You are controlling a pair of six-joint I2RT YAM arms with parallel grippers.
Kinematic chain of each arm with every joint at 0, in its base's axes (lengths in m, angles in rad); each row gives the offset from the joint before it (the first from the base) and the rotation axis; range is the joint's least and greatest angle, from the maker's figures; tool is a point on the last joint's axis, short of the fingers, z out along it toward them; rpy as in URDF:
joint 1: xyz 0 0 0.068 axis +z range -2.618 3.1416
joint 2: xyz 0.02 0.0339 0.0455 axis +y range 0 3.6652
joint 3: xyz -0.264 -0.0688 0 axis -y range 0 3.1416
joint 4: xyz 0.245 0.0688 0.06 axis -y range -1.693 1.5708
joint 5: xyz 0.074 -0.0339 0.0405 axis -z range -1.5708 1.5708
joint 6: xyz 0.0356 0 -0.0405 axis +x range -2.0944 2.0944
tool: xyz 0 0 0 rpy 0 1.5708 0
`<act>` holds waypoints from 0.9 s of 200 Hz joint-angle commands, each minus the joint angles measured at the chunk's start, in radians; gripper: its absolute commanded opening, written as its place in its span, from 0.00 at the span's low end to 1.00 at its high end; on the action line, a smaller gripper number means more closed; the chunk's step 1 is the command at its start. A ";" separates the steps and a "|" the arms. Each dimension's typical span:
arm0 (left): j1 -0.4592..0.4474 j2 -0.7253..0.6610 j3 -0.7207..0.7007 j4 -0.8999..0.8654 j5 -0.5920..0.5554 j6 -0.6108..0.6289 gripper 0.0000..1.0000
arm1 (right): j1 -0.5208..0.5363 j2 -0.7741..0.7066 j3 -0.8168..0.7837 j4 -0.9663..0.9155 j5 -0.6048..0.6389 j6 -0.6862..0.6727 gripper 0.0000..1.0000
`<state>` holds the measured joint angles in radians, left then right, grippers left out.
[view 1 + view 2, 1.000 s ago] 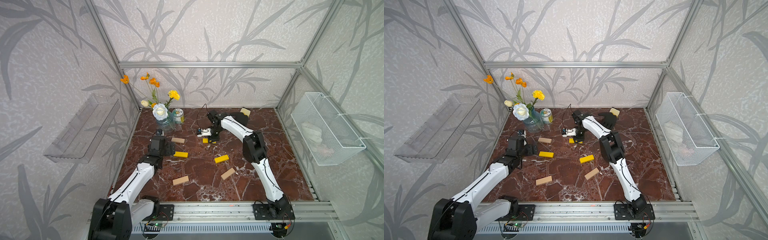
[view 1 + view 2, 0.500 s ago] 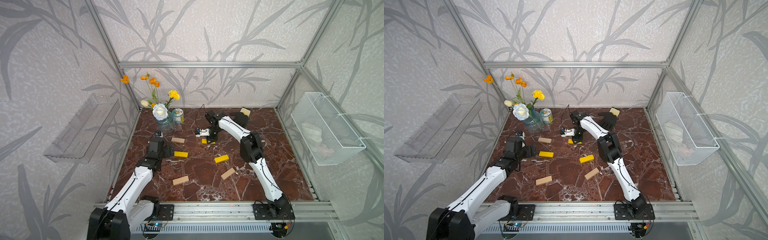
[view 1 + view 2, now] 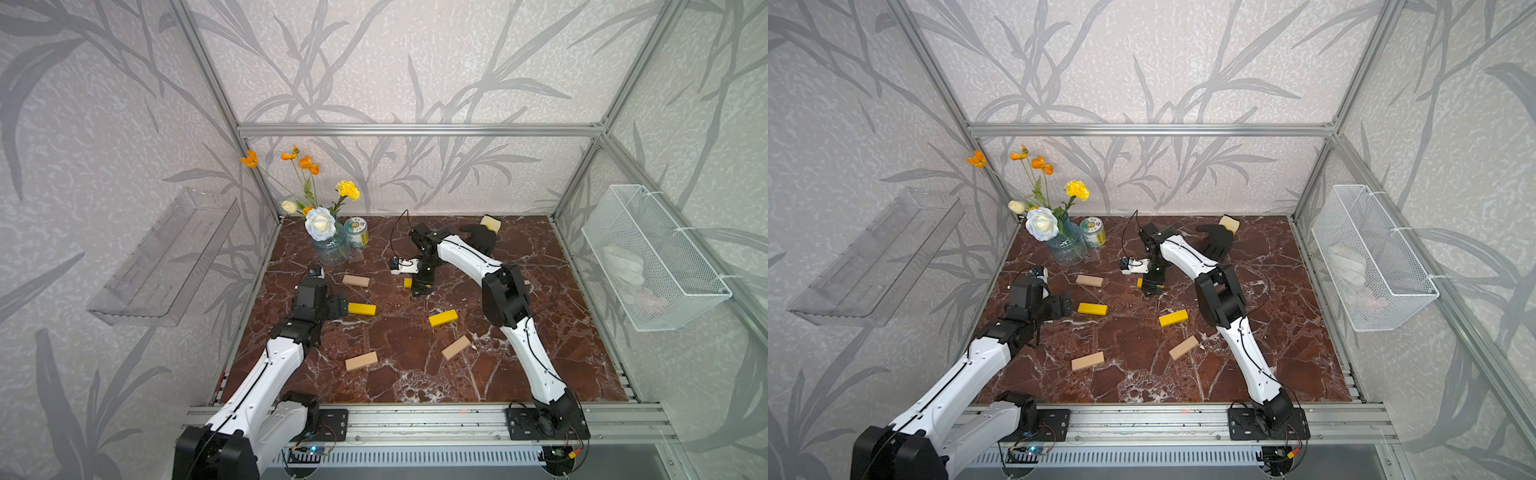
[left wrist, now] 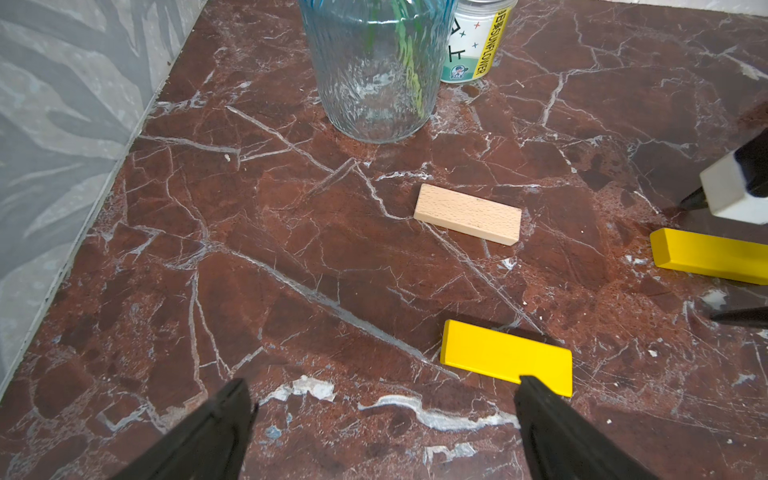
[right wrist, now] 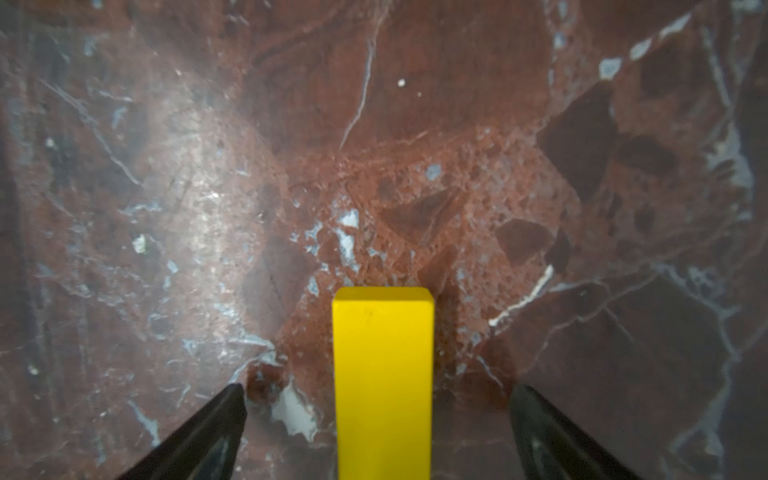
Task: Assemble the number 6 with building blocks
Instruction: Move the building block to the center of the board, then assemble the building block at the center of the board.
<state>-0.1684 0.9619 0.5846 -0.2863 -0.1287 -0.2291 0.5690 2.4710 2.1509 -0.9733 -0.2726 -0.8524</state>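
Where the right gripper [image 5: 378, 386] stands with its jaws spread wide, a glossy bright-yellow bar [image 5: 382, 332] lies between them, touching neither finger. The left gripper [image 4: 382, 380], likewise spread wide and empty, has a second yellow bar [image 4: 498, 353] just ahead of one fingertip [image 4: 540, 403] and a pale wood bar [image 4: 467, 214] with fine grain farther ahead. Beyond that, a can [image 4: 473, 37] beside a glass vase [image 4: 374, 83] reads "SUNFLOWER".
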 commanded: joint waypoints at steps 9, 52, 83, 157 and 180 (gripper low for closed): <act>-0.022 -0.010 0.045 -0.078 -0.001 -0.003 1.00 | -0.011 -0.267 -0.178 0.162 -0.084 0.101 0.99; -0.074 0.085 0.132 -0.070 -0.014 -0.060 1.00 | 0.004 -0.617 -0.283 0.363 0.156 0.466 0.99; -0.087 0.275 0.230 -0.033 -0.026 -0.359 1.00 | -0.073 -0.662 -0.357 0.338 0.094 0.785 1.00; -0.098 0.741 0.640 -0.195 0.054 -1.183 0.85 | -0.111 -0.601 -0.256 0.170 0.198 0.691 0.89; -0.095 0.840 0.718 -0.275 0.068 -1.336 0.75 | -0.122 -0.590 -0.238 0.150 0.223 0.659 0.89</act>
<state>-0.2611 1.7306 1.2301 -0.4259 -0.0757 -1.2953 0.4637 1.9240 1.8851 -0.8043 -0.0994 -0.1684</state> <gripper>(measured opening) 0.791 0.888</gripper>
